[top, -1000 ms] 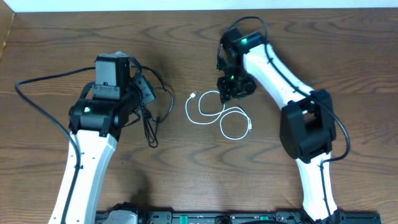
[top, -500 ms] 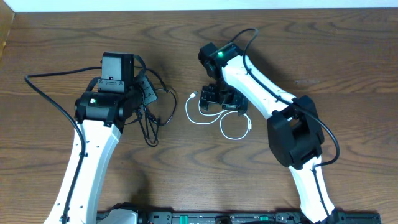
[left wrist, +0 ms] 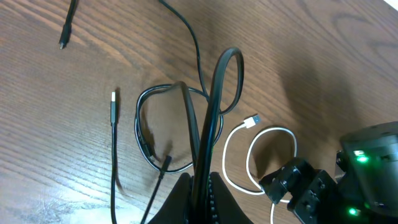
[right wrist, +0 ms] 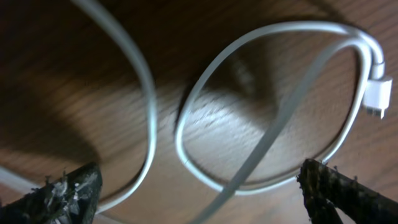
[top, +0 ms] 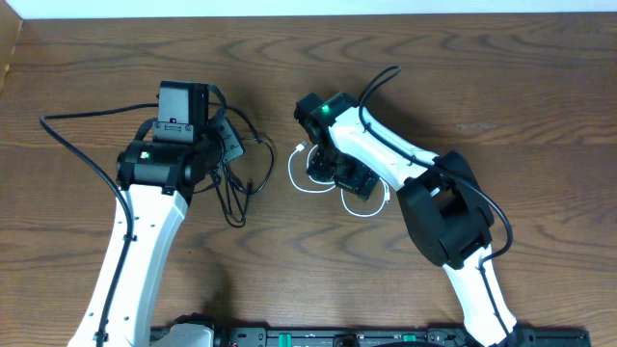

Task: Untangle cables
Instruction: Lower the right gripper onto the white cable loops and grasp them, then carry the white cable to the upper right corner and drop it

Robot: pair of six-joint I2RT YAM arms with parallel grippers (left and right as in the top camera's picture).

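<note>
Overhead view, nearest: two white arms reach away from the near edge of the wooden table [top: 501, 87].
Left gripper [top: 228, 145]: left of centre, jaws pressed together on the black cable [top: 231, 207].
Black cable, layout: loose overlapping loops on the wood just right of the left gripper, with one strand trailing toward the near edge.
Right gripper [top: 326, 166]: low over the white cable [top: 293, 175] near the table's centre, fingers spread wide, nothing clamped.
White cable, layout: small flat loops side by side, one plug end at the far left of the coil; the right arm covers part of it.
Spacing: the two cables lie just beside each other, with a strip of bare wood between them.
Left wrist view, near: left gripper [left wrist: 199, 194] at the bottom edge, closed on a doubled stretch of black cable [left wrist: 211, 118] that runs away from the jaws into a narrow loop.
Left wrist view, middle: white cable [left wrist: 225, 163] to the right, its plug at the top of the coil; the dark right gripper [left wrist: 292, 186] sits over the coil's lower right part.
Left wrist view, far: a black plug tip lies alone at the upper left.
Right wrist view: right gripper [right wrist: 199, 196] shows its fingertips [right wrist: 62, 193] in the two bottom corners, wide apart. The white cable [right wrist: 148, 106] lies on the wood between them, its plug at the right edge. Whether the pads touch it cannot be told.
</note>
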